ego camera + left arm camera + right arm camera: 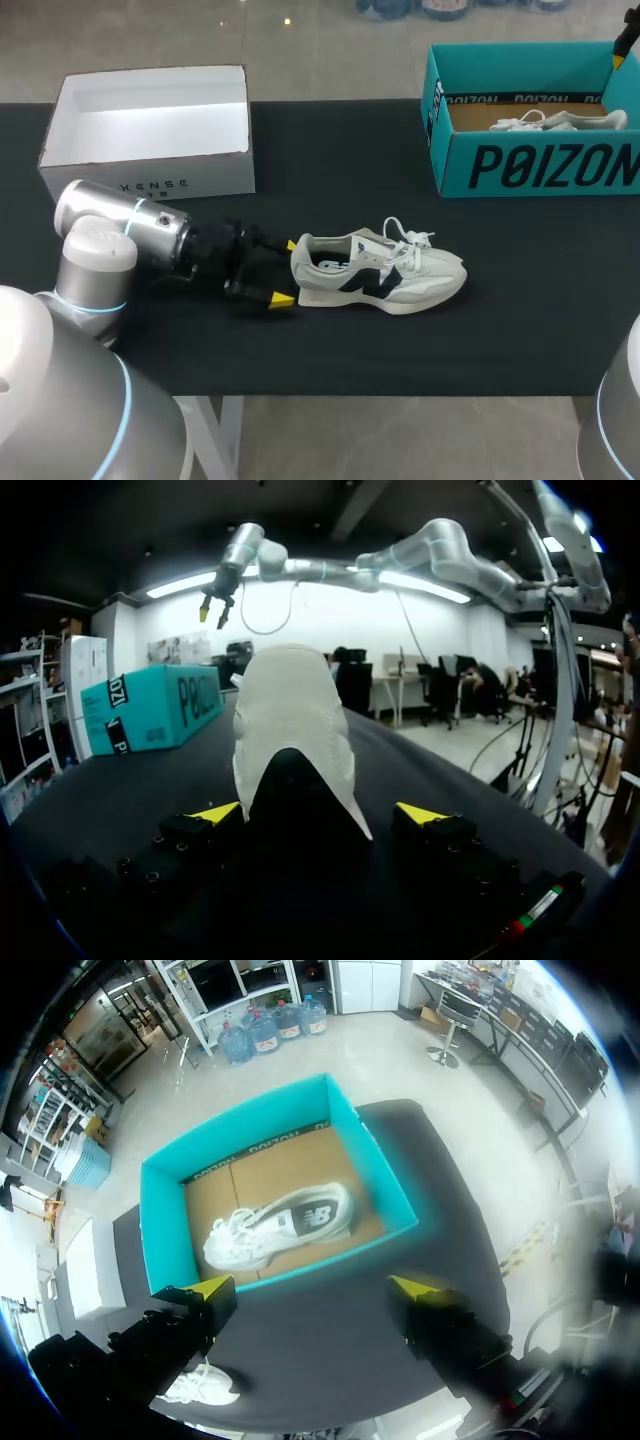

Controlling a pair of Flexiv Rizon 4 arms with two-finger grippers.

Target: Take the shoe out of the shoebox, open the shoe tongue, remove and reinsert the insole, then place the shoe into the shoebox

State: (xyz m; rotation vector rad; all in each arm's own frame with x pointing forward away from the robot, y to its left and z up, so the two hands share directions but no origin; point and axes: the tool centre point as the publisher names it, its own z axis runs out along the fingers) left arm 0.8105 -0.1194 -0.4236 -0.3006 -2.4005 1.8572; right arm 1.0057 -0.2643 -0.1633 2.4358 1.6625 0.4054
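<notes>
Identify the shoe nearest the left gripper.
The shoe on the table, heel at the open left gripper; the other shoe lies in the teal shoebox.

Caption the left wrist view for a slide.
Open left end effector flanks the heel of the white shoe, teal shoebox beyond.

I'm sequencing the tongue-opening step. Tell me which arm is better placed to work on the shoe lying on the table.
Left. The left gripper sits open at the heel of the shoe, straddling it. The right gripper hangs open above the teal shoebox, far from that shoe.
</notes>
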